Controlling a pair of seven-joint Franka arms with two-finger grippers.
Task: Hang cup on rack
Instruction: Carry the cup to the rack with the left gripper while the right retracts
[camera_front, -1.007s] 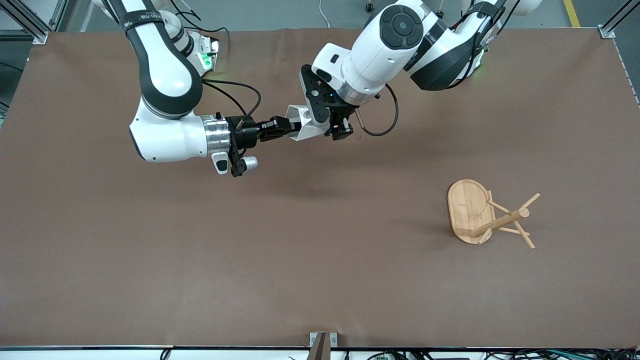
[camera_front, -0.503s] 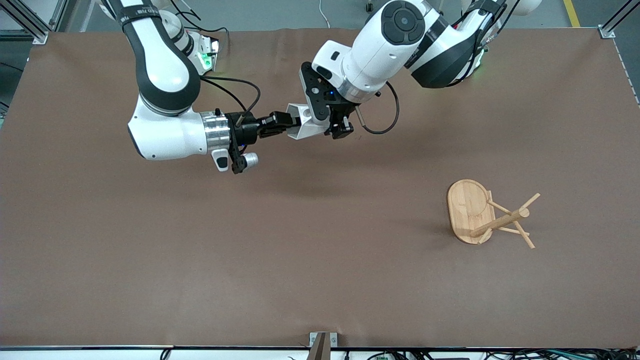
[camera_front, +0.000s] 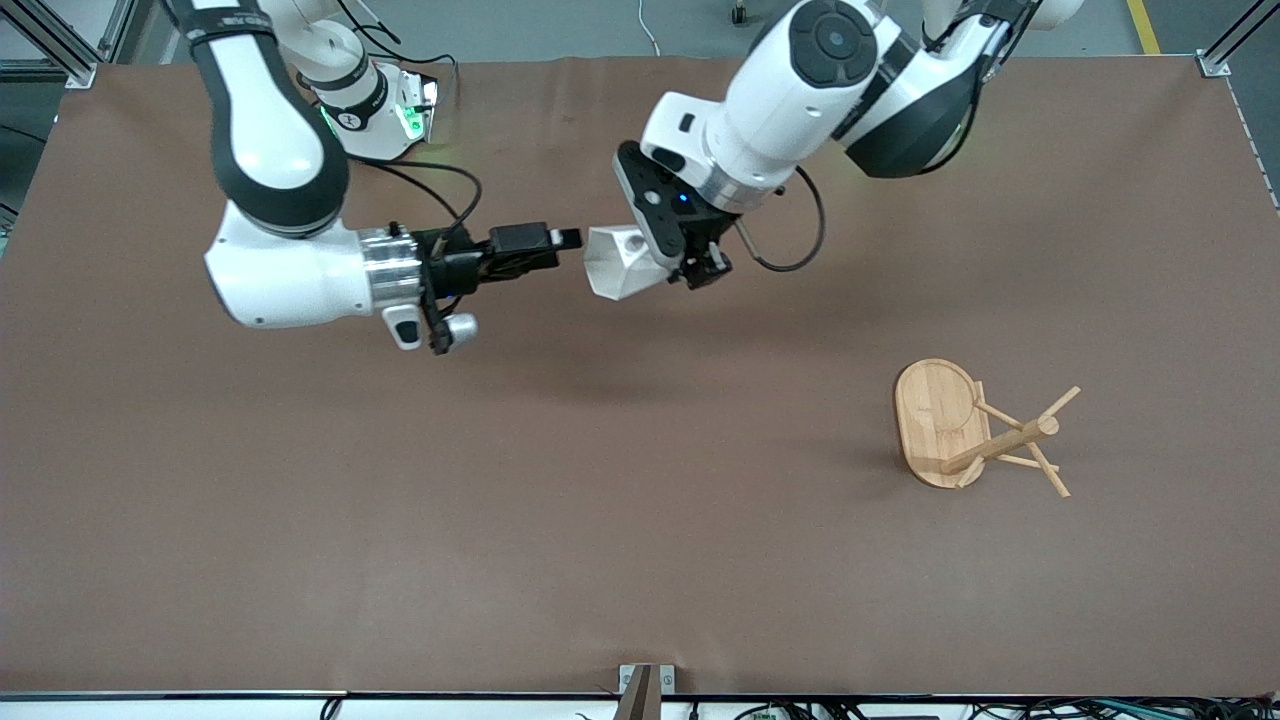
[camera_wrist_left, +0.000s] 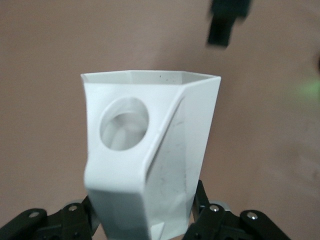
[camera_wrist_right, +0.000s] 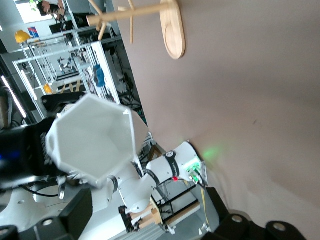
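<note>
The white faceted cup (camera_front: 618, 262) is up in the air over the table's middle, lying sideways, with its mouth toward the right arm's end. My left gripper (camera_front: 657, 262) is shut on its base end. In the left wrist view the cup (camera_wrist_left: 150, 150) fills the middle, round hole toward the camera, between my left gripper's (camera_wrist_left: 146, 222) fingers. My right gripper (camera_front: 566, 238) is open and empty, just clear of the cup's rim. The right wrist view shows the cup's (camera_wrist_right: 92, 141) open mouth ahead of my right gripper (camera_wrist_right: 150, 220). The bamboo rack (camera_front: 975, 430) sits toward the left arm's end, also showing in the right wrist view (camera_wrist_right: 172, 27).
The brown table (camera_front: 640, 520) carries nothing else. The rack is well apart from both grippers and nearer to the front camera. A black cable (camera_front: 790, 255) loops from the left wrist.
My right gripper has let go of the cup and drawn back toward the right arm's end. My left gripper has kept the cup and shifted slightly toward the left arm's end.
</note>
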